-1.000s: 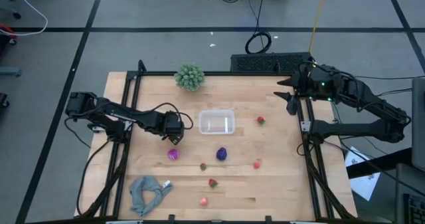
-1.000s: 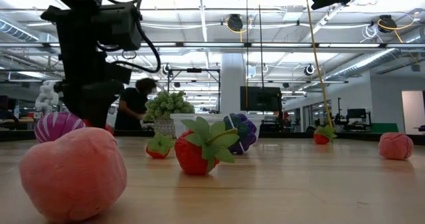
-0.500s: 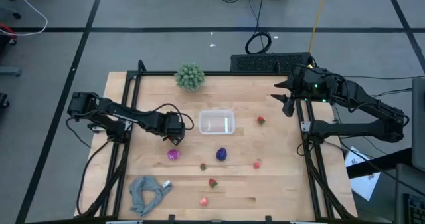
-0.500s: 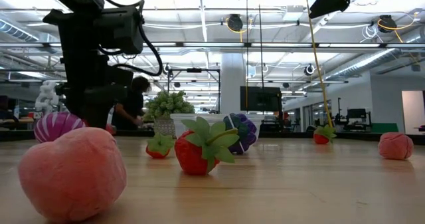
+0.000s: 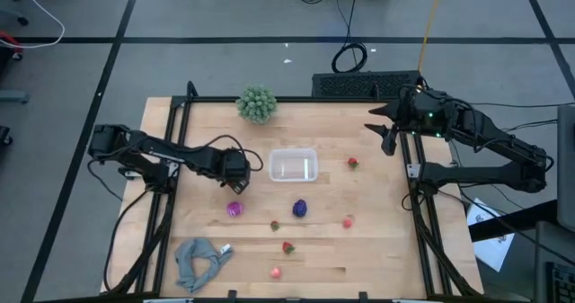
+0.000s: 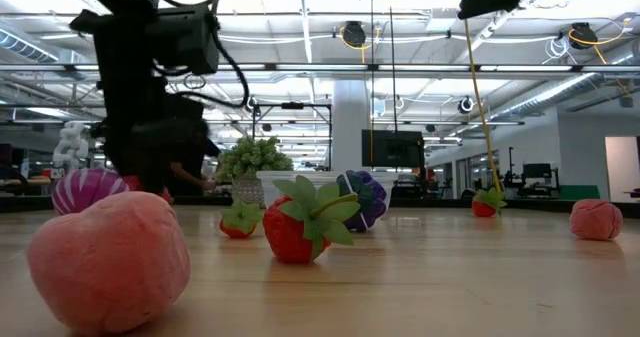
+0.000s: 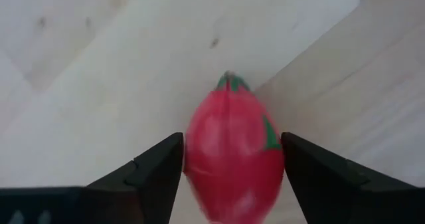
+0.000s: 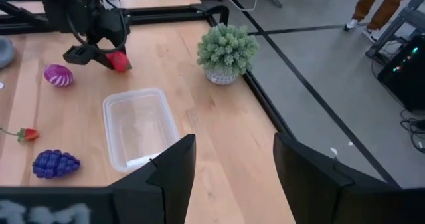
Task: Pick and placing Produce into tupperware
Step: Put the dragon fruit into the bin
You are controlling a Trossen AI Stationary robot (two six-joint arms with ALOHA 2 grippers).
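Left wrist view: red strawberry (image 7: 234, 159) between left fingers (image 7: 154, 172), grasped.

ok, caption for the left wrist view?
Left gripper closes around a red toy fruit with a green top, above the wooden table.

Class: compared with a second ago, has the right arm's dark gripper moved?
Yes. In the high view the right gripper has drifted slightly inward, toward the clear plastic tupperware, away from the table's black right rail.

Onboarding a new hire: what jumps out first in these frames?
The left gripper with a red fruit between its fingers, just left of the empty tupperware mid-table. Then the produce scattered in front of it, and the green plant at the back edge.
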